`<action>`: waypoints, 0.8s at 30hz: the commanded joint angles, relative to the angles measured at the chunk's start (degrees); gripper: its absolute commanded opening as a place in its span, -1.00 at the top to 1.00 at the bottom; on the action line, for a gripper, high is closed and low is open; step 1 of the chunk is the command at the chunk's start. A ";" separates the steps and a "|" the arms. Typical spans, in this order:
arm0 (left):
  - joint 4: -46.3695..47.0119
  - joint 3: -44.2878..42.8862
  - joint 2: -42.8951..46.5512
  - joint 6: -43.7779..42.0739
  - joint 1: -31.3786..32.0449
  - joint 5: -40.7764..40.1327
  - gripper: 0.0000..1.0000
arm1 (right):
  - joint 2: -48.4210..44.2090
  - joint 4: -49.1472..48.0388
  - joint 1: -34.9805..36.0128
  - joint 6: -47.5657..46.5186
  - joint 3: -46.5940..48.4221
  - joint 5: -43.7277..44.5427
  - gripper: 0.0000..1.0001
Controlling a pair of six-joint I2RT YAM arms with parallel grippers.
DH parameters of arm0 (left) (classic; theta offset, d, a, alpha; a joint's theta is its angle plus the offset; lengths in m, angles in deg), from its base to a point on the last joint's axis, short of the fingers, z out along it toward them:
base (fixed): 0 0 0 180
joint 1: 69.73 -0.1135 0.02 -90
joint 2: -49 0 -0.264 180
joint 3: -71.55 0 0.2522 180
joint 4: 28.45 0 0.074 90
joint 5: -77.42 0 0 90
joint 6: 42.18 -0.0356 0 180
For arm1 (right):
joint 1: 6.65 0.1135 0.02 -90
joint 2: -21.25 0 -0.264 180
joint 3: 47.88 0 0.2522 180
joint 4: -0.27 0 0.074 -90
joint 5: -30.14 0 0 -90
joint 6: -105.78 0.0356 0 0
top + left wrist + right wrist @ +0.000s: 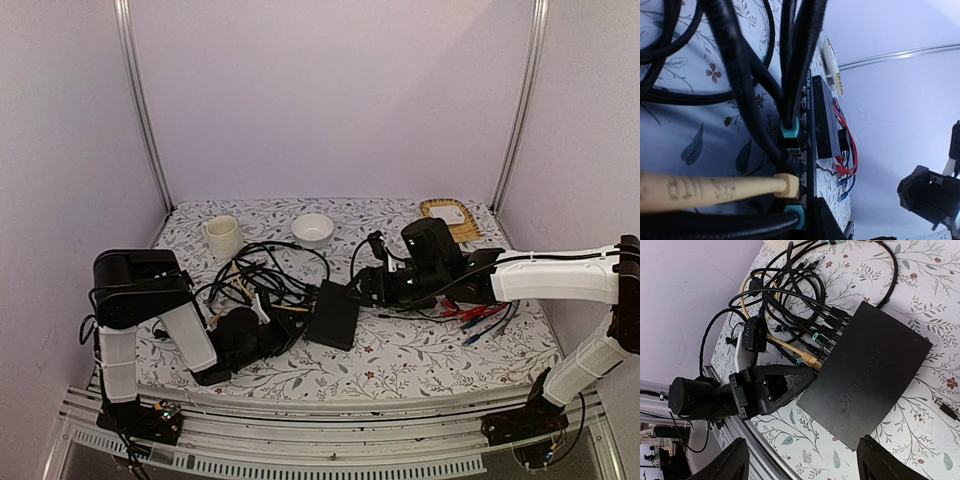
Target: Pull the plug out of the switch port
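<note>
The switch [333, 313] is a flat black box in the middle of the table, and it lies in the middle of the right wrist view [875, 375]. Along its left edge sit several plugs: a yellow one [812, 361] [787, 186], teal-booted ones [789, 129] and black ones. My left gripper [285, 335] reaches in from the left. Its black finger [790, 382] ends at the near corner of the port edge, beside the yellow plug. Its jaws are nearly closed, most likely on something. My right gripper [372, 285] hovers open over the switch's right side, fingertips [735, 465] spread wide apart with nothing between them.
A tangle of black cables [260, 275] lies left of the switch. A cup [222, 236] and a white bowl [312, 229] stand at the back. Red and blue cables [480, 315] lie right of the switch, under the right arm. A tan-rimmed plate [450, 217] is back right.
</note>
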 commanded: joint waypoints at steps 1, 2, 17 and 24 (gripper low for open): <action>-7.38 -1.93 3.72 -2.70 -0.46 1.35 0.78 | -0.44 -2.69 -0.43 0.81 -1.46 -1.86 -0.52; -8.67 -2.34 3.99 -2.65 -0.48 1.35 0.79 | -0.53 -2.96 -0.43 1.12 -1.82 -2.22 -0.52; -25.15 -8.68 10.39 4.60 -0.42 -2.32 0.84 | -2.52 -13.43 1.43 9.25 -11.01 -6.01 -0.52; -32.78 -10.71 12.00 8.82 -0.46 -4.34 0.85 | -1.55 -19.20 3.09 13.41 -13.89 -6.87 -0.51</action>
